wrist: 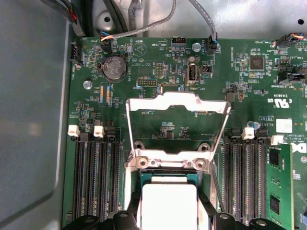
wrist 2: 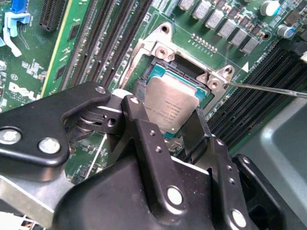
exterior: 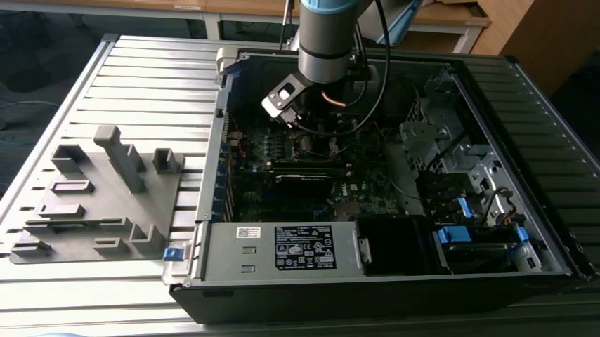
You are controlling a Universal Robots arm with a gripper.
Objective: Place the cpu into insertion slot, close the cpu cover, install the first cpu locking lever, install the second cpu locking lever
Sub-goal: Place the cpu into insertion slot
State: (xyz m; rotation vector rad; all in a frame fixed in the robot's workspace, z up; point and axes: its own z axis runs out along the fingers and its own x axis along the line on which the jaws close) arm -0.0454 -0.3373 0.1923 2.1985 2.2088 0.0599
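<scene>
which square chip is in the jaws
The cpu, the silver-topped one over the socket; the black chips sit on the board.

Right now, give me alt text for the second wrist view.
The black gripper clamps the silver cpu at the motherboard's open socket, between rows of memory slots. A thin metal lever juts out beside it.

cpu (wrist 2: 169, 101) in hand (wrist 2: 168, 114), above socket (wrist 2: 165, 73) (cover (wrist: 177, 101) open)

Light hits the ribbed tabletop (exterior: 140, 77) pretty hard, while the inside of the case (exterior: 375, 298) sits murky. In the first wrist view the cpu (wrist: 169, 203) top glares pure white.
</scene>
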